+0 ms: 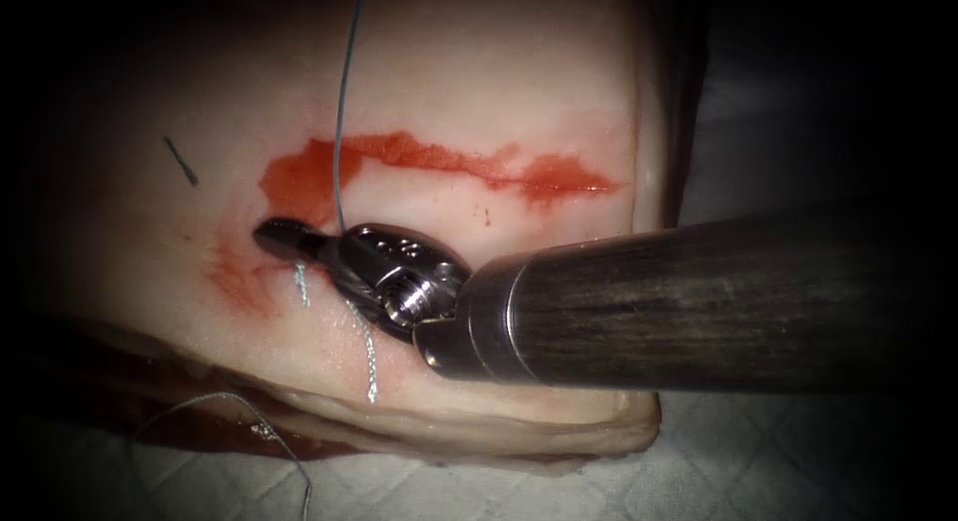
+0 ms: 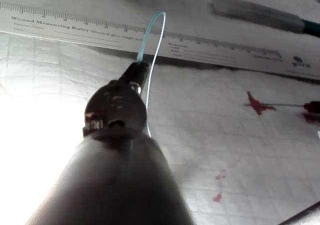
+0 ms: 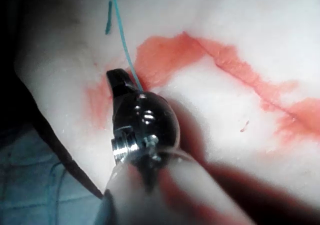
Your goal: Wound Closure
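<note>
The tissue [image 1: 479, 72] bears a long cut [image 1: 449, 164] wet with red fluid [image 1: 299, 177]. My right tool [image 1: 284, 239] reaches in from the right. Its jaws are shut and lie on the tissue just below the cut's left end [image 3: 120, 82], with nothing visible between them. A blue thread [image 1: 341, 112] rises from beside the tool's wrist, crosses the cut and leaves the view upward [image 3: 122, 40]. Two short thread ends [image 1: 369, 366] lie on the tissue below the tool. My left tool [image 2: 139, 69] is away from the tissue over a white pad, shut on a loop of the thread [image 2: 156, 32].
A short dark thread piece [image 1: 182, 162] lies on the tissue left of the cut. A slack thread loop [image 1: 230, 399] hangs over the tissue's front edge onto the quilted pad [image 1: 499, 491]. A paper ruler [image 2: 75, 22] and red stains [image 2: 255, 104] lie beyond the left tool.
</note>
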